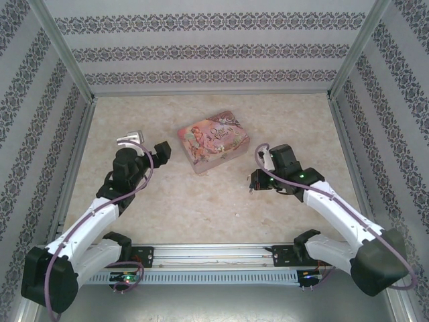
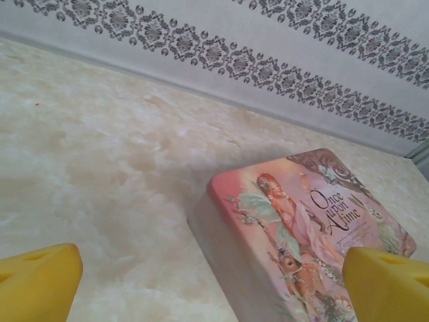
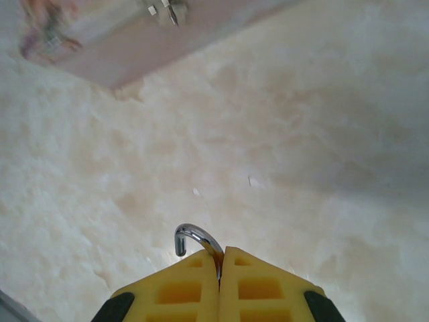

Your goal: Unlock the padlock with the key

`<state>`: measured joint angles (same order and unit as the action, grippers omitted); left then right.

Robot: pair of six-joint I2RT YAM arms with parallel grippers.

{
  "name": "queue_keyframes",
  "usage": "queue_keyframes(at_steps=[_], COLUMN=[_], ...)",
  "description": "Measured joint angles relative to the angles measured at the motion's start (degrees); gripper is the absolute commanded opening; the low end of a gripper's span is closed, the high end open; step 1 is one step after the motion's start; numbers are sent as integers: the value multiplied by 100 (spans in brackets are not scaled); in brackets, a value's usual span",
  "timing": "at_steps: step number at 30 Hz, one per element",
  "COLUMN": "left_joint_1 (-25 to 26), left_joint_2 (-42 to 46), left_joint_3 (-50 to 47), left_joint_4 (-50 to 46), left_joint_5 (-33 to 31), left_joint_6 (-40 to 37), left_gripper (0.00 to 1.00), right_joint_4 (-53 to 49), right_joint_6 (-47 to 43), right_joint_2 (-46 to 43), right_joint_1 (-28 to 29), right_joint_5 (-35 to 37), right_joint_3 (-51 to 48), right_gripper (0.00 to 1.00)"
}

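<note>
The padlock [image 3: 196, 236] was gripped in the closed right gripper [image 3: 220, 267] over the table [image 3: 301, 134], its shackle seemingly freed. The left gripper [image 2: 213, 285] was spread wide, empty, by the tin [image 2: 301, 215]. Unlocking was judged done, and a gentle set-down was called for next.

arms [image 1: 87, 225]: white, black joints | cables [image 1: 151, 163]: seemingly purple | fingers [image 3: 181, 292]: yellow

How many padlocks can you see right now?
1 padlock: its silver shackle sticks out of the shut right gripper, body hidden in its grip. Another could lie hidden behind the pink tin.
</note>
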<state>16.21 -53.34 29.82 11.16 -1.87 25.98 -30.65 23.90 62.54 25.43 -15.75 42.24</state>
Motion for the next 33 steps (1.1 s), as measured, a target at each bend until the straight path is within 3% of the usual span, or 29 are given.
queue_keyframes(at_steps=[14,33], left_joint_1=[-103,-210], left_joint_2=[59,162], left_joint_3=[-48,-111], left_joint_4=[-31,-170], left_joint_5=[-201,-271], left_joint_6=[-28,-31], left_gripper=[100,99], right_joint_4=[-1132,-1368], right_joint_6=[-15,-168], right_joint_2=[1147,2671], right_joint_1=[592,973], right_joint_5=[151,179], right_joint_3=[599,1049], right_gripper=[0,0])
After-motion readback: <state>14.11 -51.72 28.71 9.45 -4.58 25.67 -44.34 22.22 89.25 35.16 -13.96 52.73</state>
